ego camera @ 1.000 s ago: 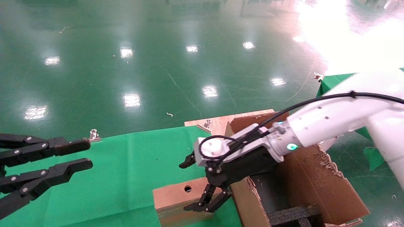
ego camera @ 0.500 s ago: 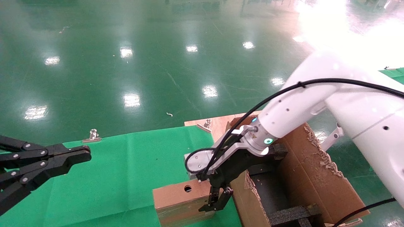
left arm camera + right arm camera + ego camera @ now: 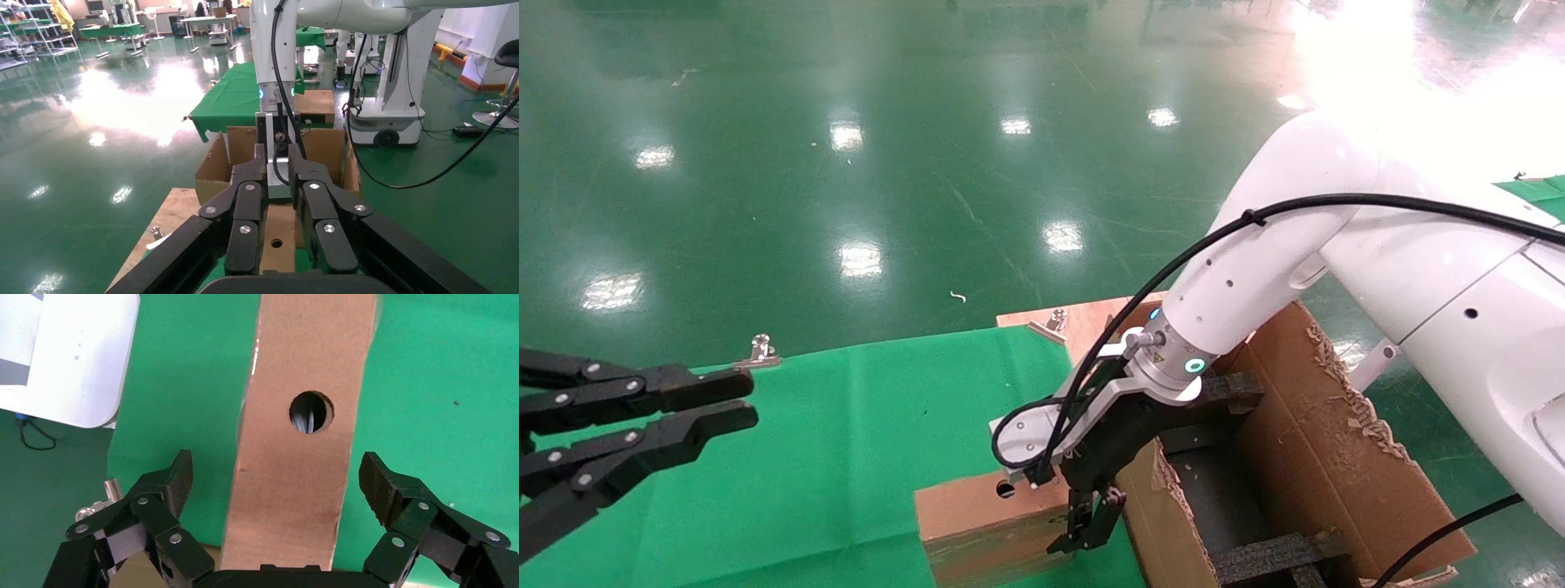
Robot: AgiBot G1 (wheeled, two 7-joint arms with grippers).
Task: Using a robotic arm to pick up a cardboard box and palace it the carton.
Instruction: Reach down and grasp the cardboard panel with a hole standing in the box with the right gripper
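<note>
Poised directly over the cardboard box (image 3: 989, 523) on the green cloth (image 3: 846, 441) beside the carton (image 3: 1303, 457) at near right: the robotic arm (image 3: 1336, 253) with right gripper (image 3: 276, 496), fingers (image 3: 168, 487) spread either side of the box, untouched; far left, left gripper (image 3: 727, 400), fingers slightly parted.

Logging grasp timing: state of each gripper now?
Left gripper: slightly open, empty, parked left.
Right gripper: open, straddling the cardboard box, not yet closed.
</note>
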